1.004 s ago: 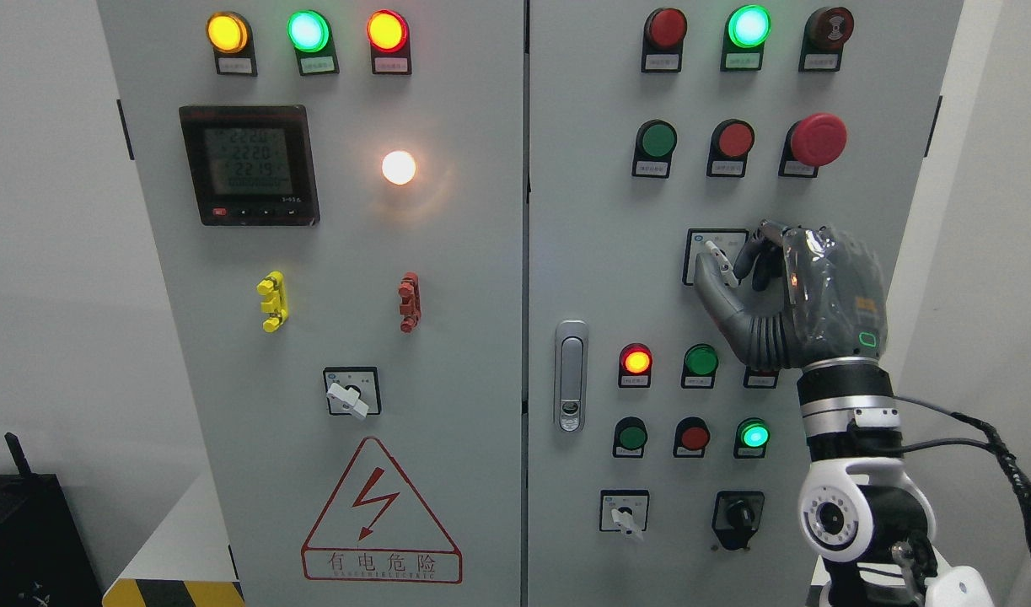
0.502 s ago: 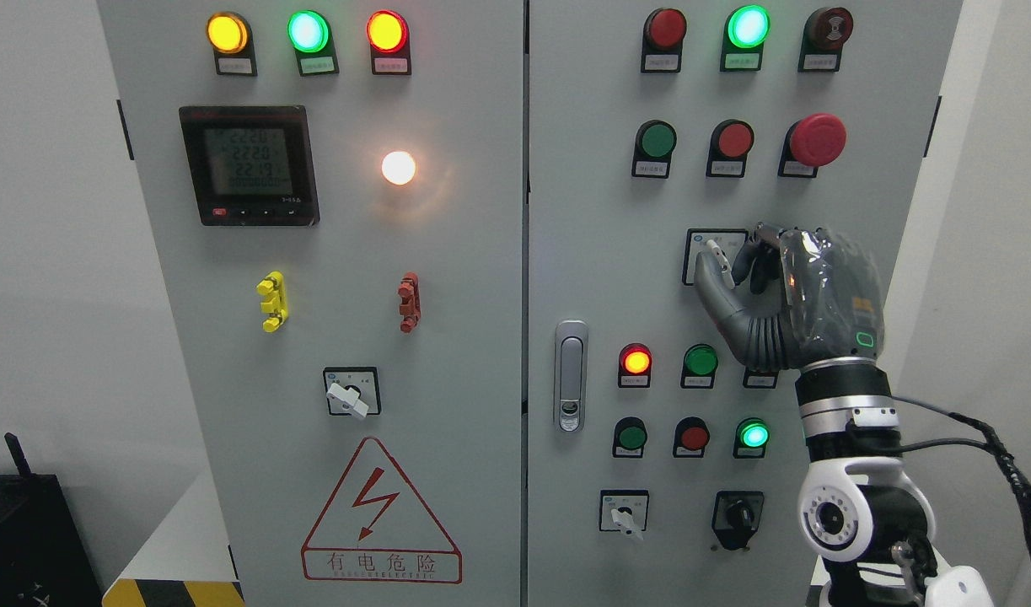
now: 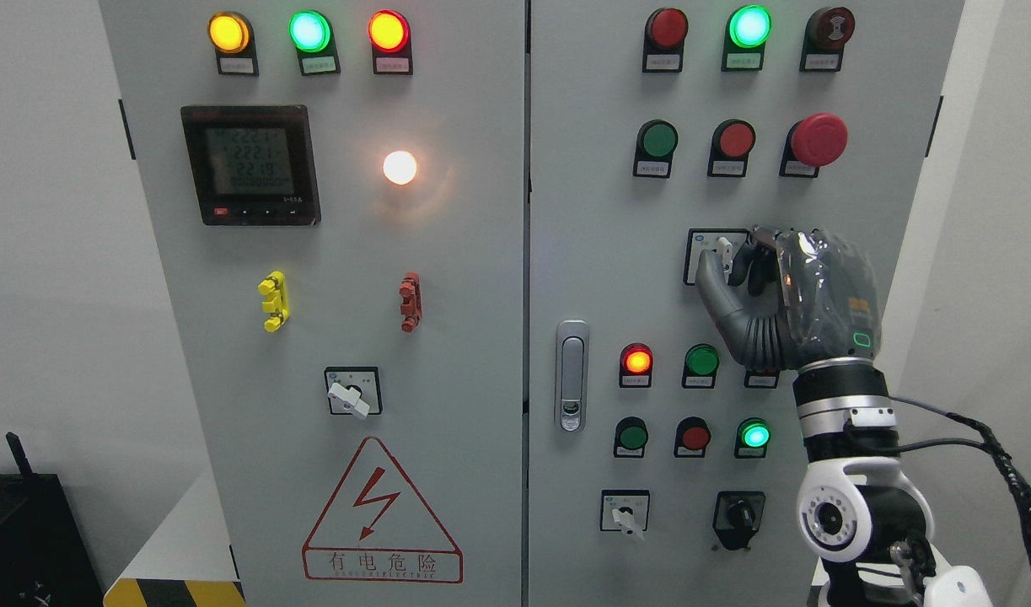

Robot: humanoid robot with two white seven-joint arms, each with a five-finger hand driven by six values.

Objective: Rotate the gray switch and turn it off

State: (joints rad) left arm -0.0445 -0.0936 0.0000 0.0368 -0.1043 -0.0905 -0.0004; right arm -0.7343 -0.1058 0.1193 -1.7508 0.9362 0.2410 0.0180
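The right hand (image 3: 789, 295) is raised against the right door of the electrical cabinet (image 3: 582, 253), its arm coming up from the lower right corner. Its thumb and fingers are pinched on the pale knob of the gray switch (image 3: 722, 249), which sits on a small square plate in the middle of that door; the thumb presses from the left and the dark fingers (image 3: 755, 265) curl in from the right. The knob stands nearly upright between them, though the fingers hide much of the plate.

Just above the switch is a row of three buttons: green, red, and a large red mushroom button (image 3: 817, 139). Below the hand, a lit red lamp (image 3: 637, 361) and a green button (image 3: 701, 360) sit side by side, with another row under them ending in a lit green lamp (image 3: 754, 436). Near the bottom are a small white selector (image 3: 623, 512) and a black rotary knob (image 3: 738, 512). A metal door latch (image 3: 571, 375) runs along the door's left edge.

On the left door are a digital meter (image 3: 250, 164), a glowing white lamp (image 3: 399, 167), and a red high-voltage warning triangle (image 3: 380, 514).
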